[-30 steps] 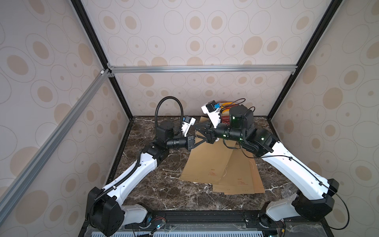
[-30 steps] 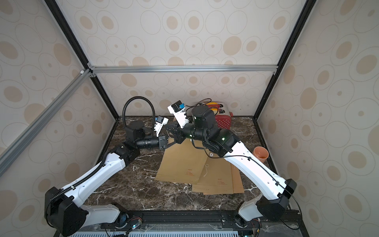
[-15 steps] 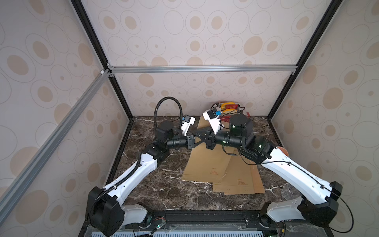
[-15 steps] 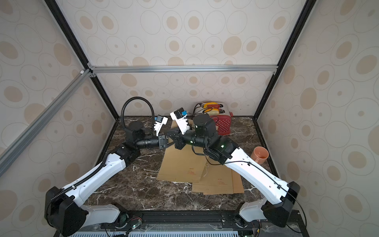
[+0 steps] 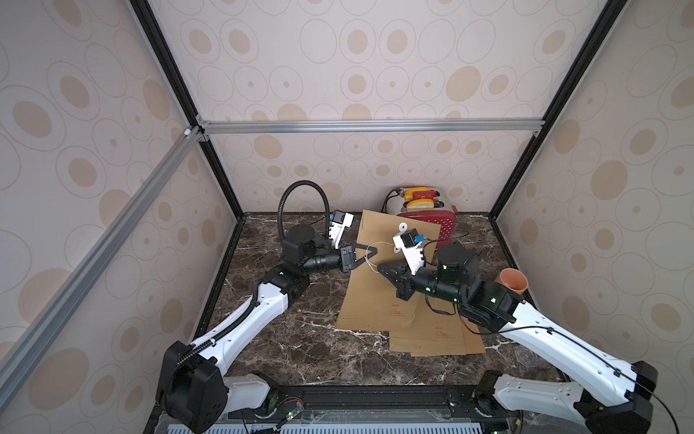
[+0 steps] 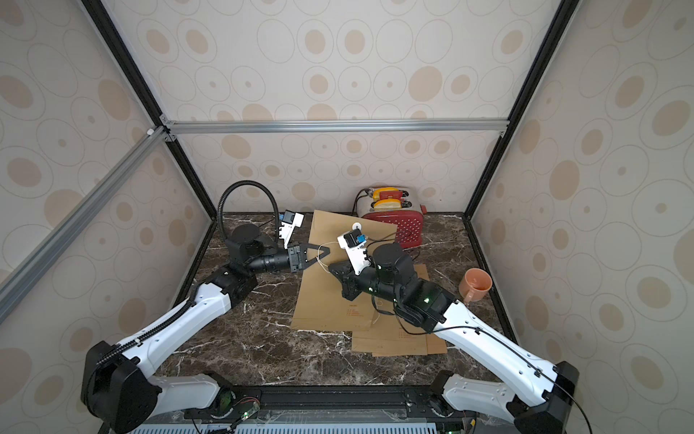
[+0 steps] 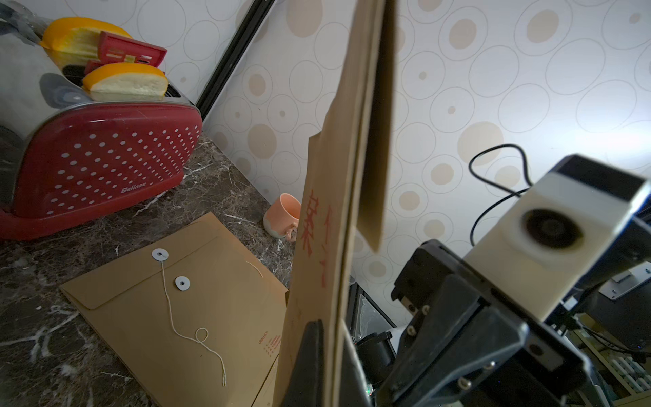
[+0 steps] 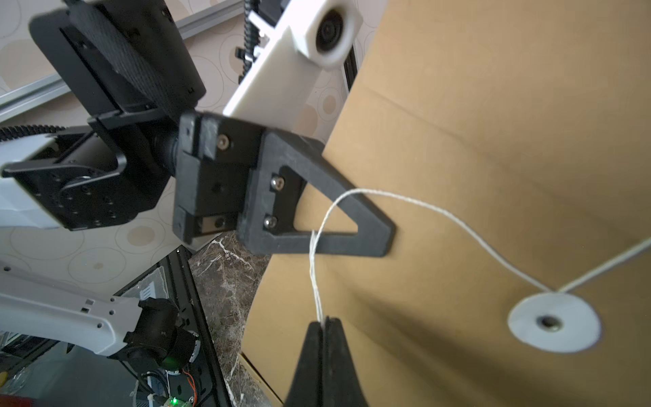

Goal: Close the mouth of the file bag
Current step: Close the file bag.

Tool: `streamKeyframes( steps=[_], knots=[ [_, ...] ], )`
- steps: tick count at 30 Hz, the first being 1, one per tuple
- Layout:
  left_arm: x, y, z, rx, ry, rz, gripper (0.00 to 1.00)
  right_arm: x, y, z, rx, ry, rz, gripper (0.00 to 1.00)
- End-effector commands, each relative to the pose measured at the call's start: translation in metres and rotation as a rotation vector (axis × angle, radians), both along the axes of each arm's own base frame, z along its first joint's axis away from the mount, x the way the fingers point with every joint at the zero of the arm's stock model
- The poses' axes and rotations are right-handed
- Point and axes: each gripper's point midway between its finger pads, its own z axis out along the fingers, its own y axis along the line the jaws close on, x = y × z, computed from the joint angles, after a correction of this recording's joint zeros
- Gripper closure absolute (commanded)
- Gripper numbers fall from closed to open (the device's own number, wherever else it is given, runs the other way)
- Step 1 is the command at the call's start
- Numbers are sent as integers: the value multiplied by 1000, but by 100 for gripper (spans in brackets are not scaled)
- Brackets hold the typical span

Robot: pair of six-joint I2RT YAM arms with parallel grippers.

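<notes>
Right hand (image 8: 323,327): fingers pressed tight together, nipping the doubled end of the white string right at their tips. It reaches in over the middle of the counter.
String (image 8: 440,215): rises from that pinch, crosses in front of the left hand's finger, then curves in a slack arc to the disc. Another strand leads away from the disc.
Disc (image 8: 553,322): a white washer with a metal rivet, fixed to the face of the file bag. The string meets it at the rim; wound round it or only passing, I can't tell.
Left hand (image 7: 329,356): clamped on the side edge of the file bag, one black finger on each face with the paper squeezed between them.
File bag (image 5: 366,300): brown kraft paper with red print, held up at a lean between the two hands near the middle of the counter. Its far end points toward the toaster. Whether its near end rests on anything, I can't make out.
Flap (image 7: 373,141): stands clear of the bag's body in the left wrist view, so the mouth is not shut.
Spare bags (image 5: 439,338): lying flat and overlapped, partly under the raised one. One has its flap down and its string loose.
Counter (image 5: 300,338): dark veined marble.
Cup (image 5: 512,280): peach-coloured, by the right wall, well apart from both hands.
Toaster (image 5: 432,225): red with white dots, against the back wall, with two bread slices (image 7: 123,79) in its slots.
</notes>
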Motion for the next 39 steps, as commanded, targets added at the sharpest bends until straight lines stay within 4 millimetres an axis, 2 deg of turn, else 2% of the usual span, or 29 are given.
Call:
streamKeyframes(
  steps=[1,8,12,21,32,39],
  knots=[
    [4,5,20,-65,-41,10,100,-3,4,4,81,-5,14,100],
    [7,11,27,-97,-42,27,100,0,3,-29,55,45,-16,100],
    [8,13,29,-108,-38,28,100,4,-6,-42,46,48,-67,100],
    [9,19,37,-130,-49,36,100,8,-17,-57,23,35,-110,100],
    [7,21,45,-165,-65,30,100,24,-53,-72,15,85,-208,100],
    [5,21,45,-168,-67,25,100,31,-65,-86,-27,103,-264,100]
  ],
)
